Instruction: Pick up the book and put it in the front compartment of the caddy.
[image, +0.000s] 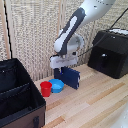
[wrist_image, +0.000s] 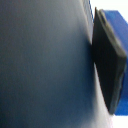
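the caddy (image: 17, 95) is cut off by the exterior view's left and bottom edges, so its full shape and count of compartments cannot be told. the gripper (image: 63, 68) blocks the top of the book (image: 71, 77), and its fingertips are too small to show whether they touch the cover. the blue bowl (image: 57, 86) is partly hidden behind the red cup (image: 46, 88). in the wrist view 1 dark pad (wrist_image: 107, 60) and a blurred dark surface fill the picture; the blue object (wrist_image: 116, 21) is cut by the edge.
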